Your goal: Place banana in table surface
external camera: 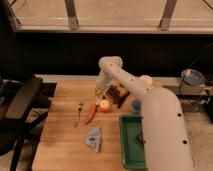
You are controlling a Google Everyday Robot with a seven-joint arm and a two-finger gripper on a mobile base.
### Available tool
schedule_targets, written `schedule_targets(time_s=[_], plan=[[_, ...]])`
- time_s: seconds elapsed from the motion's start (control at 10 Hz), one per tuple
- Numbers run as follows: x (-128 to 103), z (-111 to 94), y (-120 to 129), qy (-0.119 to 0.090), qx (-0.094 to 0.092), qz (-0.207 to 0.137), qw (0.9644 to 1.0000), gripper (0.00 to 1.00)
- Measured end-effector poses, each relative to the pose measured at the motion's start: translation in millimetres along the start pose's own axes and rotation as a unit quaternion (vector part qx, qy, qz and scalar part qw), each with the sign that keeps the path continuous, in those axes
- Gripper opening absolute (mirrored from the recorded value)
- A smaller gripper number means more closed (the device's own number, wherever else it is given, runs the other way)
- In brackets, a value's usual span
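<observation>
Planks of light-brown wood made up the rectangular desk point(60, 147), matt and faintly grained. On it lay a slim orange-red carrot point(91, 114), tapered and set at a slant, with a round, smooth yellow-orange fruit point(104, 105) just beside its upper end. A thin metal fork point(78, 112) lay left of the carrot, well apart from it. Nearer the front edge sat a crumpled blue-grey cloth point(93, 138), soft and folded into a rough wedge. A green plastic tray point(131, 145) with a raised rim took up the front right part of the desk. A dark brown, lumpy packet point(118, 94) lay behind the fruit.

The white, glossy, rounded arm point(150, 105) bent at its elbow and reached down to the hand point(100, 94), which hung low over the desk just above the carrot's top and the fruit. Whether the hand was clenched or released could not be told. The banana could not be made out apart from the hand.
</observation>
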Motion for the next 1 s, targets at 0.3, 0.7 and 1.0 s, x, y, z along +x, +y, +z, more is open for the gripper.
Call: schedule_targets(time_s=[0.3,0.7,1.0], plan=[[-4,-63,-4,0.061,0.012,0.006,0.9981,0.0],[-21,-154,-21,0.127,0.042,0.004,0.991,0.0],[-43,-194,-36,0.165,0.068,-0.018,0.9837,0.0]])
